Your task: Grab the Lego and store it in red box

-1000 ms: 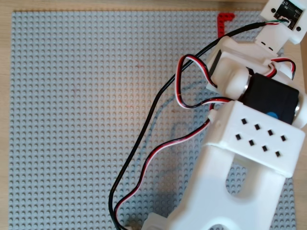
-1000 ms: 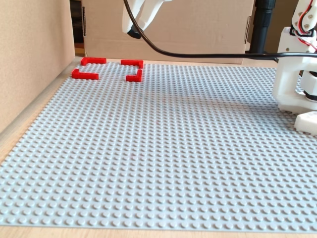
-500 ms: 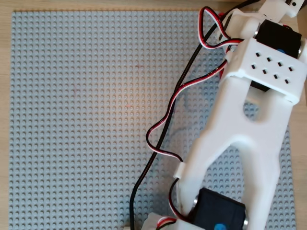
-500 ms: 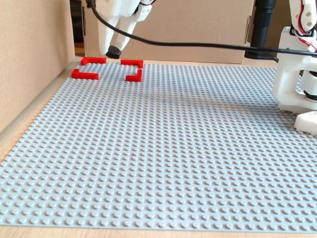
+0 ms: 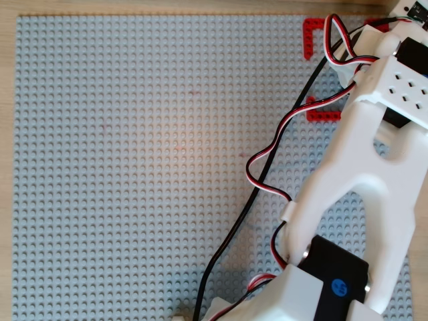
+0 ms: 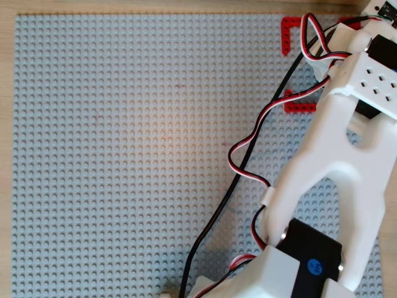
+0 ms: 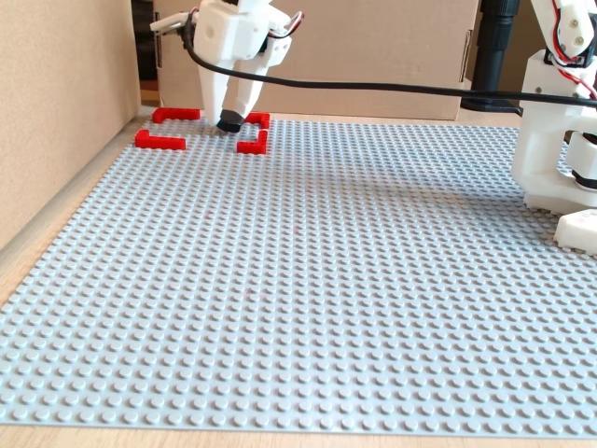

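Observation:
In the fixed view my white gripper [image 7: 229,121] hangs low at the far left of the baseplate, its tip just above the studs inside the red box [image 7: 250,119]. The gripper is shut on the Lego [image 7: 229,123], a small black piece at its tip. Four red corner brackets frame it, two to its left [image 7: 159,140] and two to its right. In both overhead views the arm covers the gripper and the Lego. Only parts of three brackets of the red box [image 5: 322,114] [image 6: 299,106] show there, at the top right.
The grey studded baseplate [image 7: 326,280] [image 5: 134,167] [image 6: 124,155] fills the table. Cardboard walls [image 7: 56,112] stand close on the left and behind the box. The arm's white base [image 7: 560,140] sits at the right, and a black cable [image 7: 373,87] runs across above the plate.
The gripper swung left across the back and then came down, from high above the plate to just over the studs inside the red brackets, with the black piece still at its tip.

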